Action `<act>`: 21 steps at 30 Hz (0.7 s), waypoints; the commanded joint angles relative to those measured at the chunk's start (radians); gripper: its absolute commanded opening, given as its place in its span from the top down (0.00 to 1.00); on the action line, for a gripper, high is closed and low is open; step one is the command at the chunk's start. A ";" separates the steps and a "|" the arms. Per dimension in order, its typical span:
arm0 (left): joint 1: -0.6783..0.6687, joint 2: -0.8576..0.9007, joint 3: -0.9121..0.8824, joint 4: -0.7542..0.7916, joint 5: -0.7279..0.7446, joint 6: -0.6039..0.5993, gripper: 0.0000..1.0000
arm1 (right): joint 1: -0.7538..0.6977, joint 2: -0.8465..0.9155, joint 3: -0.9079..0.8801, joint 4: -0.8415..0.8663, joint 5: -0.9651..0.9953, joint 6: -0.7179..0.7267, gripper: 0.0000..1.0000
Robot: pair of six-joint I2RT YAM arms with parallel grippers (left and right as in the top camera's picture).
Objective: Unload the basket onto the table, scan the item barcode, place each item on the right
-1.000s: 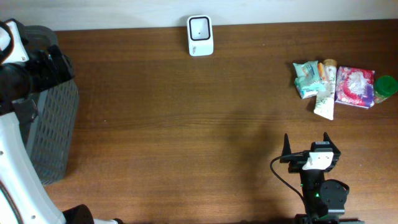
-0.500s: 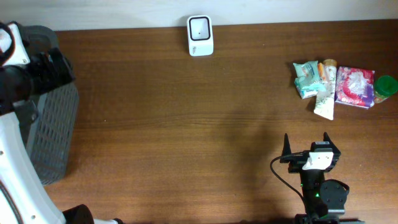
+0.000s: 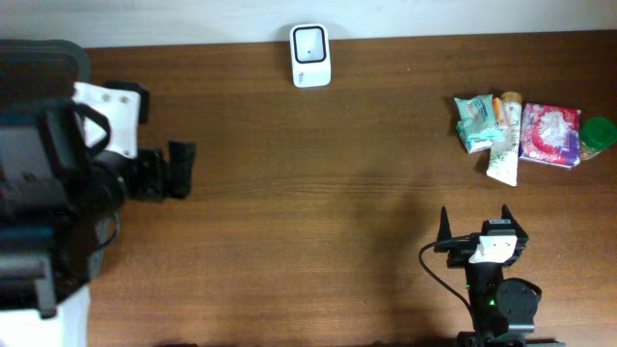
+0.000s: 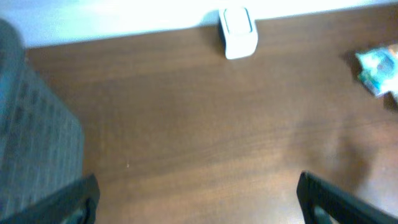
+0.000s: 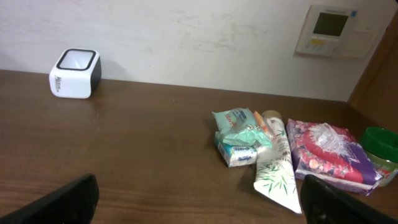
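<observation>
My left gripper [image 3: 180, 171] hangs wide open over the table's [image 3: 318, 202] left side, the white scanner [image 3: 310, 55] sits at the far edge, my right gripper [image 3: 474, 218] gapes empty, and the pile of items [image 3: 521, 130] lies far right.

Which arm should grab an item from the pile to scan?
Right. The right gripper, open, sits close to the pile of items, with the tube nearest it. The left gripper, also open, is far off on the opposite side.
</observation>
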State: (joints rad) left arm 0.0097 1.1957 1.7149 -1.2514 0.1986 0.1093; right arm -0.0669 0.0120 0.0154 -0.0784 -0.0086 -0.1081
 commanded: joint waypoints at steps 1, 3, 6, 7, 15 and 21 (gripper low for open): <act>-0.024 -0.185 -0.299 0.142 0.043 0.065 0.01 | -0.006 -0.009 -0.010 0.000 0.001 0.000 0.01; -0.024 -0.348 -0.528 0.280 0.053 0.065 0.01 | -0.006 -0.009 -0.010 0.000 0.001 0.000 0.01; -0.024 -0.588 -0.782 0.407 0.061 0.065 0.01 | -0.006 -0.009 -0.010 0.000 0.001 0.000 0.01; -0.024 -0.667 -0.852 0.422 0.060 0.065 0.01 | -0.006 -0.009 -0.010 0.000 0.001 0.000 0.01; -0.024 -0.968 -1.242 0.600 0.060 0.064 0.01 | -0.006 -0.009 -0.010 0.000 0.001 0.000 0.01; -0.024 -1.086 -1.458 0.871 0.060 0.064 0.01 | -0.006 -0.009 -0.010 0.000 0.001 0.000 0.01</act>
State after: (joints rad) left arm -0.0113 0.1474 0.3210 -0.4576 0.2512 0.1616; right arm -0.0696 0.0101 0.0147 -0.0772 -0.0082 -0.1085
